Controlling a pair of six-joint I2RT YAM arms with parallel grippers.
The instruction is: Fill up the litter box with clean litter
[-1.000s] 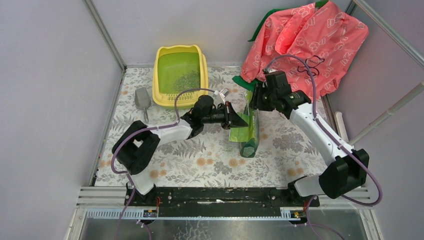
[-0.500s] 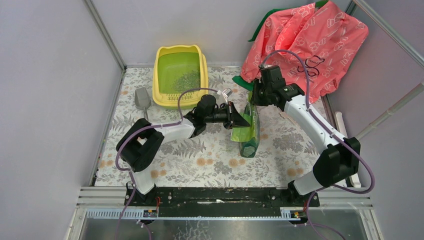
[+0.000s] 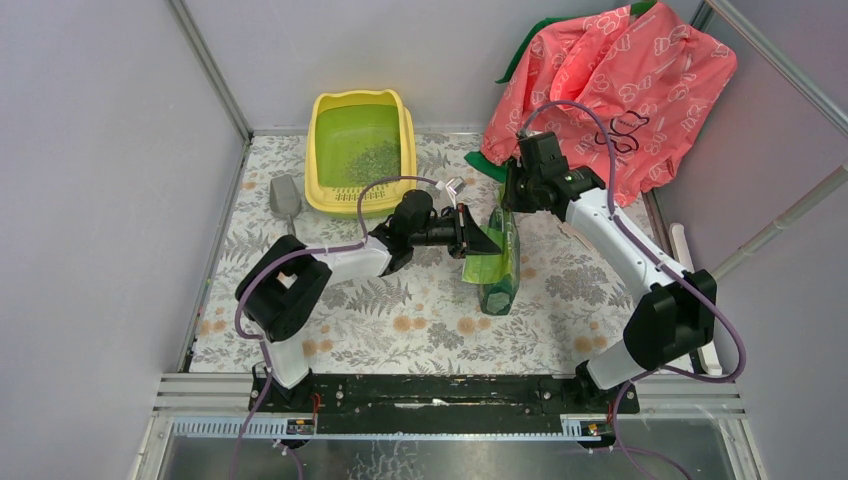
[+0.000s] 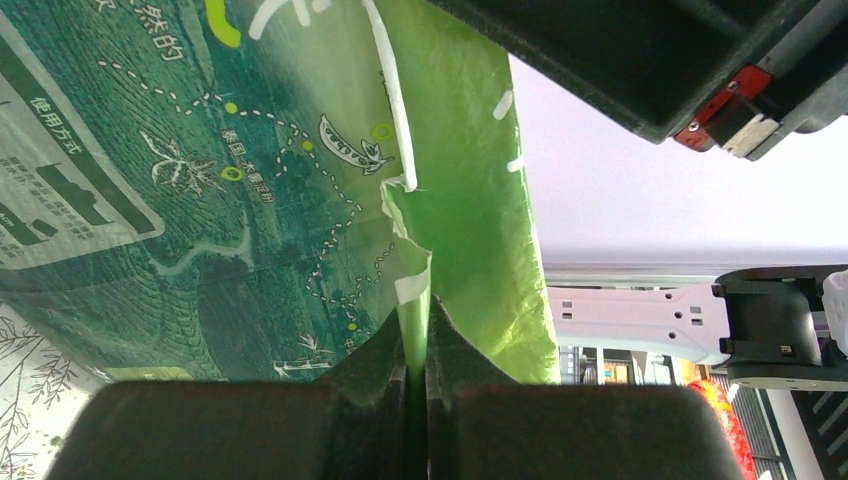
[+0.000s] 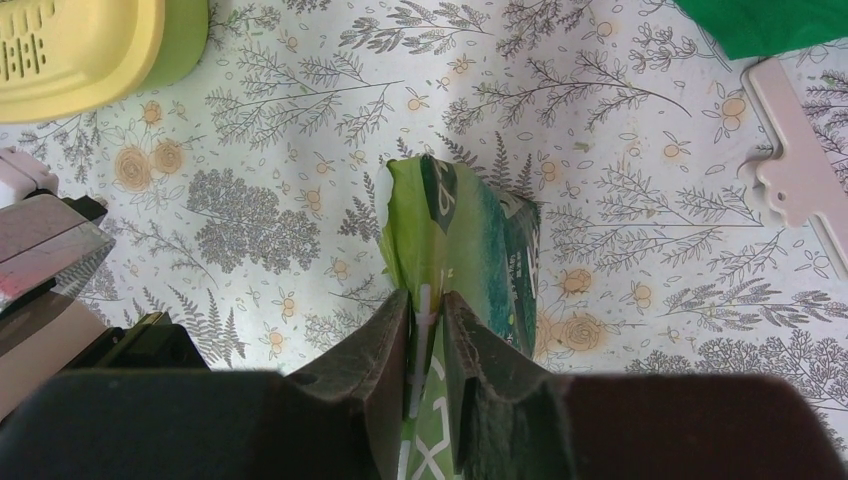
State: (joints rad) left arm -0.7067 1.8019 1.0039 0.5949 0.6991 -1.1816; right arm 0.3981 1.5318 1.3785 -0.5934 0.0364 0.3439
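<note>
Litter box [image 3: 316, 160] at eleven o'clock holds some clean litter [image 3: 372, 160]; at centre, left gripper [image 4: 417, 340] pinches the green litter bag [image 3: 498, 265] and right gripper is part open around its edge.

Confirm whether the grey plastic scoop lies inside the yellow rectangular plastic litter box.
No, the grey plastic scoop lies on the floral mat, left of the yellow litter box.

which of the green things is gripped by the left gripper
The glossy printed green bag mid-table: left gripper pinches its edge, right gripper is not yet closed on it. The green-lined litter box and the green cloth are not held.
</note>
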